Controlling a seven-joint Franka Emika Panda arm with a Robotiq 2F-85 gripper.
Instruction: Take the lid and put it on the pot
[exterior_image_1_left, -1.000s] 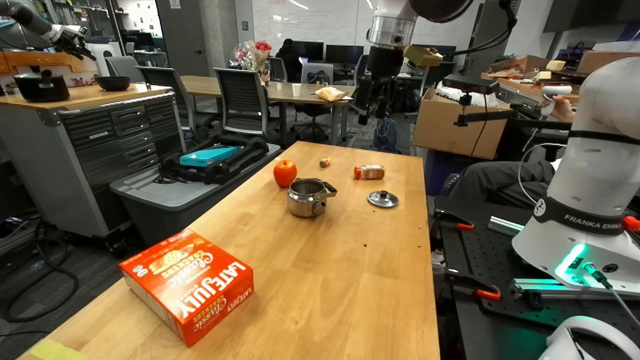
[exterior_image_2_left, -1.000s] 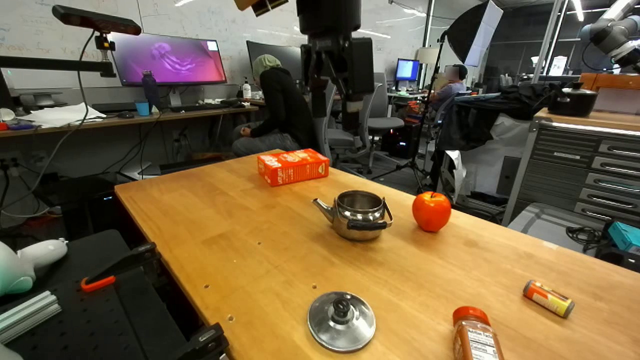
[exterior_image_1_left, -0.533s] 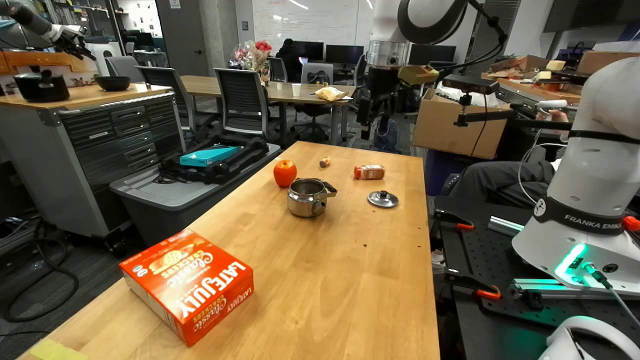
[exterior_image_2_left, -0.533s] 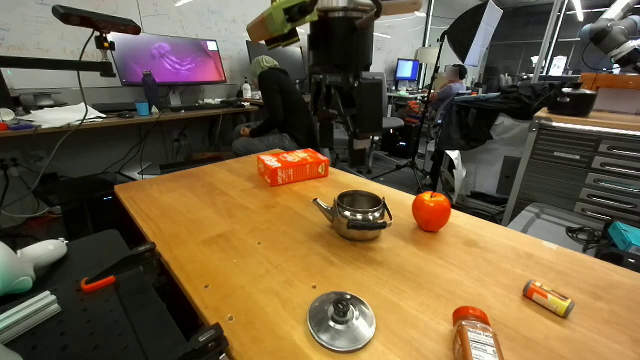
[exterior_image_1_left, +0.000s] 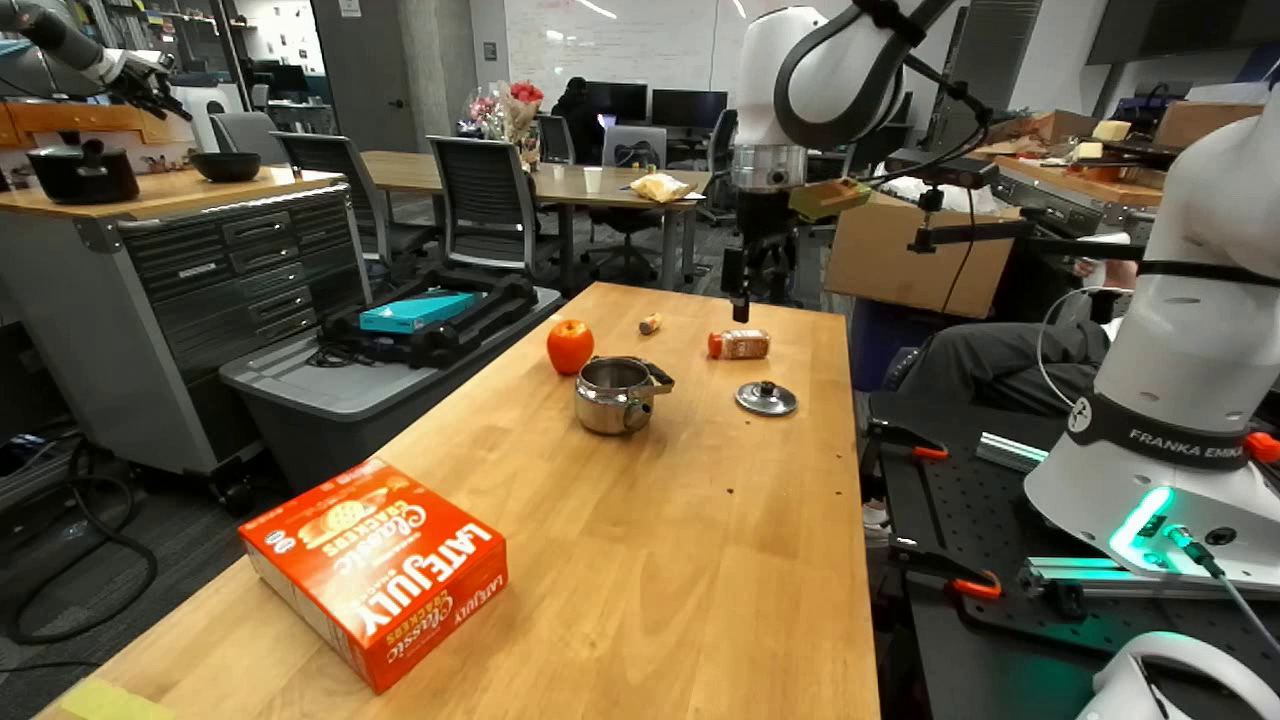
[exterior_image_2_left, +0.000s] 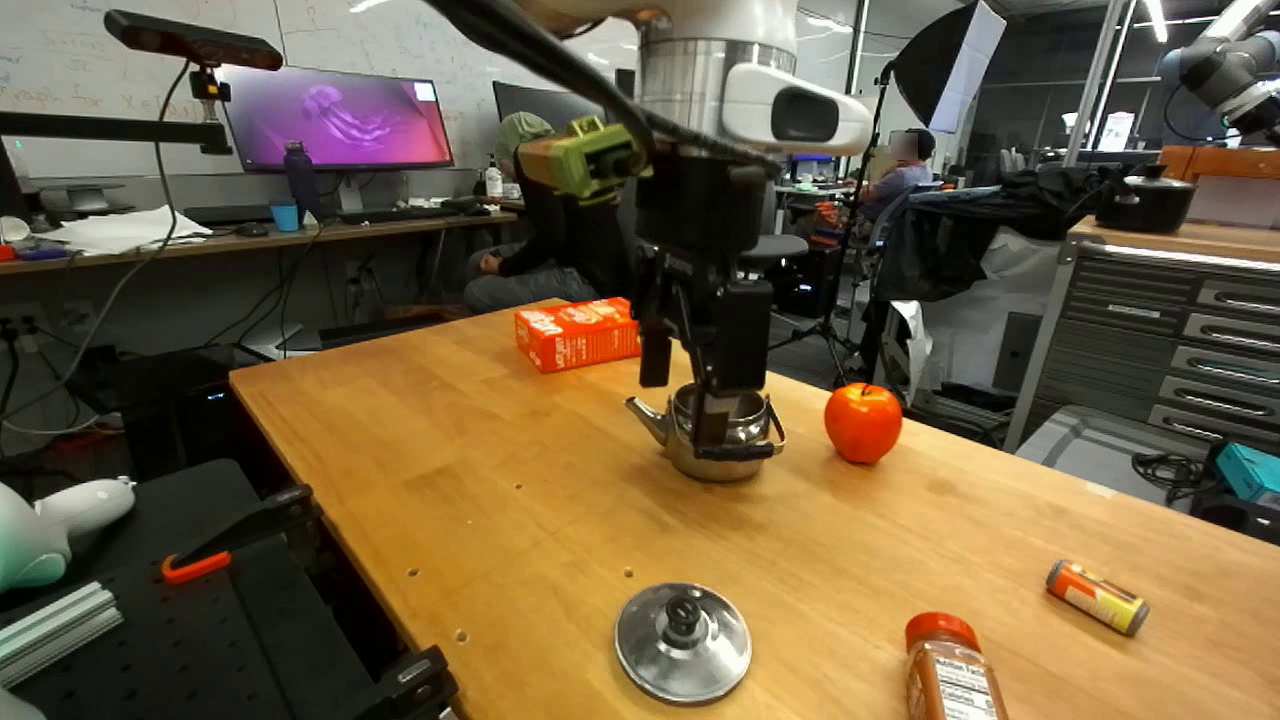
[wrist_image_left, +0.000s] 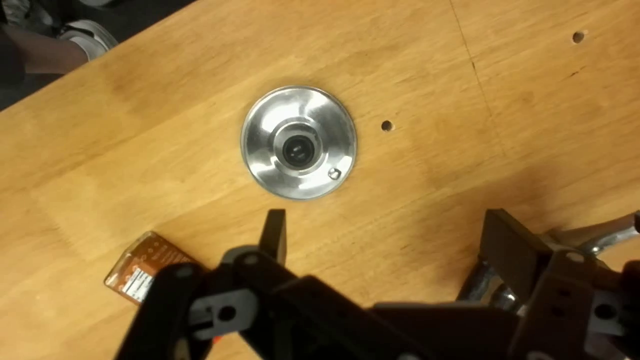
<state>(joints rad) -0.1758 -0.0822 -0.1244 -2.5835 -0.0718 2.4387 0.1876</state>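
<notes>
One lid (wrist_image_left: 299, 142) flat on table (exterior_image_1_left: 640, 560), apart from pot (exterior_image_1_left: 606, 408); jaws spread wide overhead.

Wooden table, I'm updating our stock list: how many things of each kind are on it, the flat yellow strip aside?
Steel cookware: 2 (pot, lid)
Apple: 1
Cracker box: 1
Red-capped jar: 1
Small orange-and-yellow cylinder: 1
Total: 6
</notes>
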